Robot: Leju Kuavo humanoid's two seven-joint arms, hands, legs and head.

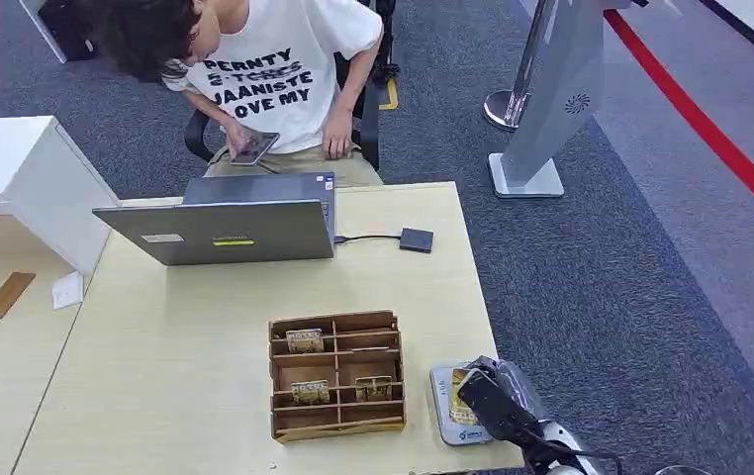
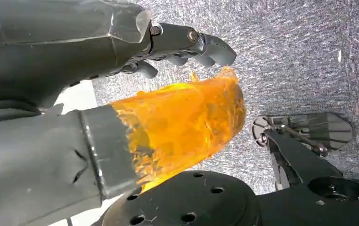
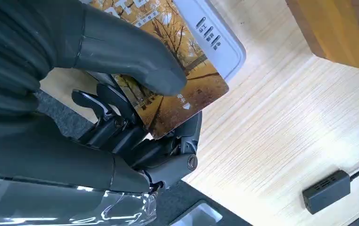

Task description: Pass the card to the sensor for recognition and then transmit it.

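The right hand [image 3: 135, 117] pinches the card [image 3: 177, 89] between thumb and fingers and holds it flat over the grey sensor pad [image 1: 444, 411] at the table's [image 1: 175, 356] near right edge, probably so it can be read. The left hand [image 2: 177, 52] hangs over the carpet, fingers curled around nothing.

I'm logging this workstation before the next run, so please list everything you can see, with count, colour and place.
Table: one, light wood, centre.
Laptop: one, grey, open, table's far side.
Hub: one, dark, cabled to the laptop.
Card organiser: one, brown, near table edge, three cards in its slots.
Sensor: one, pale grey pad, right of the organiser.
Card: one, yellow autumn picture, over the sensor.
Kiosk stand: one, grey, on the carpet.
Person: one, white T-shirt, seated behind the laptop, holding a phone.
Right hand: dark, fingers pinching the card.
Left hand: dark, hanging over carpet.
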